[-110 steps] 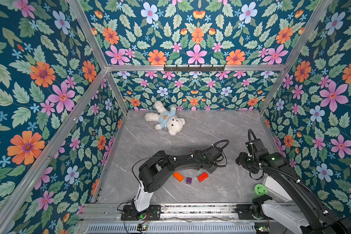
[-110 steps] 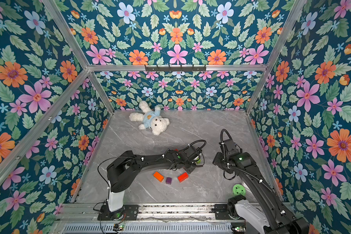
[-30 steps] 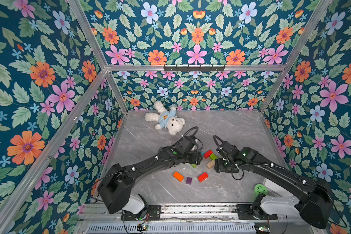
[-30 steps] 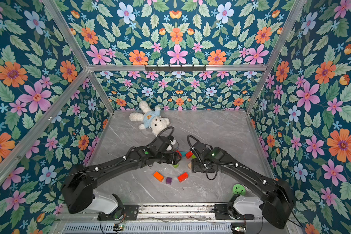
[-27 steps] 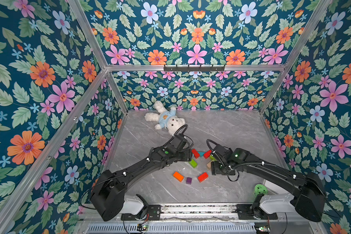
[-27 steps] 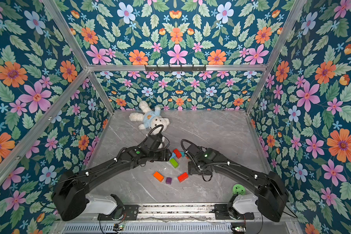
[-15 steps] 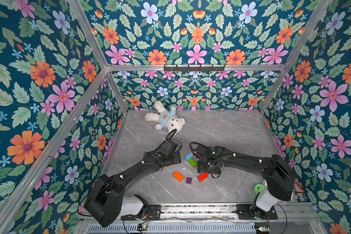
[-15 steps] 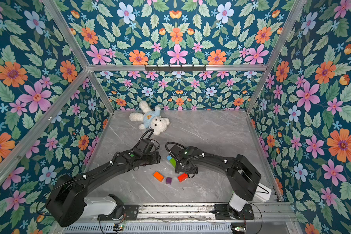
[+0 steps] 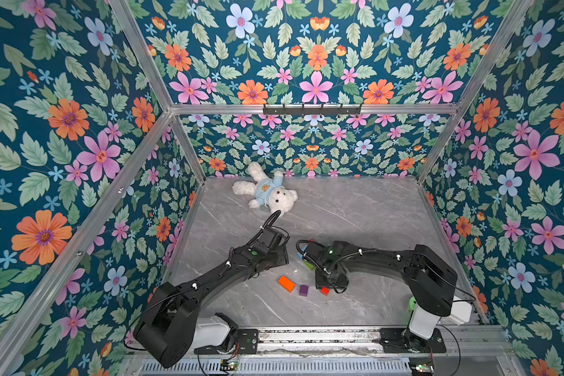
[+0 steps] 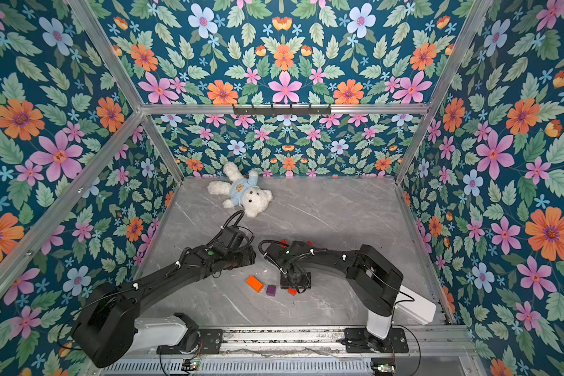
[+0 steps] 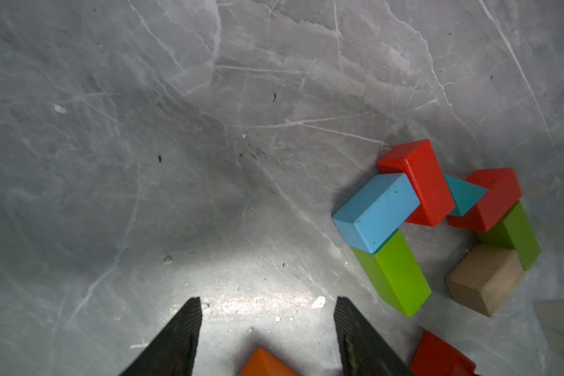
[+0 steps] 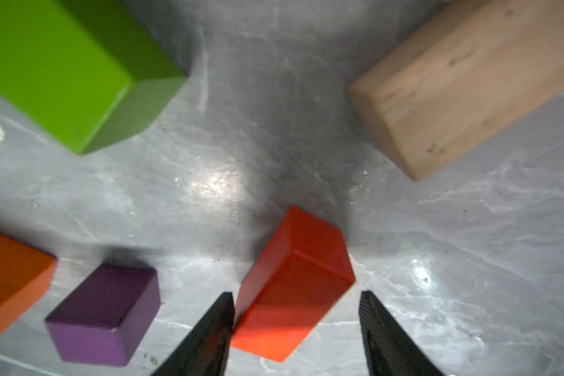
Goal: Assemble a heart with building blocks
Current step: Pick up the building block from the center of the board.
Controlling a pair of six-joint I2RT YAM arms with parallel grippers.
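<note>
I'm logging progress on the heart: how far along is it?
Done: seven blocks form the upper outline: blue brick, two red bricks flanking the teal triangle, two green bricks, wood brick. In hand: the right gripper straddles the loose red brick, jaws not yet shut; the left gripper is open near the orange brick. Left: those two and the purple cube must close the tip.

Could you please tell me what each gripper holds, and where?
Nothing yet: the right gripper straddles the red block unclamped; the left gripper is open and empty.
</note>
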